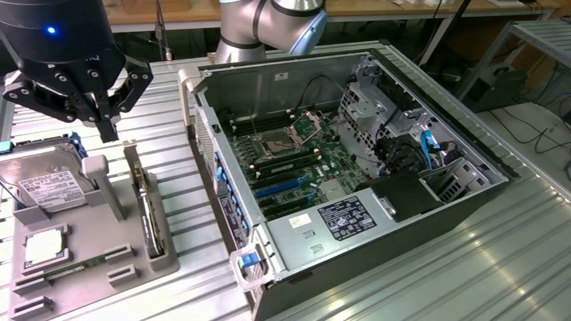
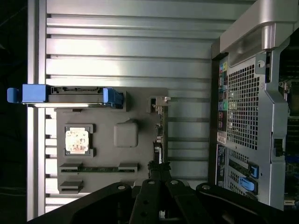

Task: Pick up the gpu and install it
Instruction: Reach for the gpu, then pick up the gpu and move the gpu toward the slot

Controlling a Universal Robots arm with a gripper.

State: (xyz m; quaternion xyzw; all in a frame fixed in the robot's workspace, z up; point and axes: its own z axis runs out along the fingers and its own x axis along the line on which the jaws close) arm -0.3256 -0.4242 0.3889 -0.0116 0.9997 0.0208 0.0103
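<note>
The gpu (image 1: pixel 148 207) is a thin dark card standing on its edge in a slot along the grey fixture tray (image 1: pixel 98 231), on the side nearest the computer case. In the wrist view the gpu (image 2: pixel 160 133) appears edge-on, with its pale bracket end farthest from the fingers. My gripper (image 1: pixel 107 134) hangs above the far end of the tray, just over the card's end and apart from it. Its fingers are drawn together with nothing between them. In the wrist view the gripper (image 2: pixel 160 179) sits in line with the card's edge.
The open computer case (image 1: pixel 357 167) lies at the exterior view's right, its motherboard showing blue expansion slots (image 1: pixel 281 190). The tray also carries a silver hard drive (image 1: pixel 45 184), a processor chip (image 1: pixel 43 246) and a green memory stick (image 1: pixel 76 267). A ribbed metal table (image 1: pixel 464 267) lies beneath.
</note>
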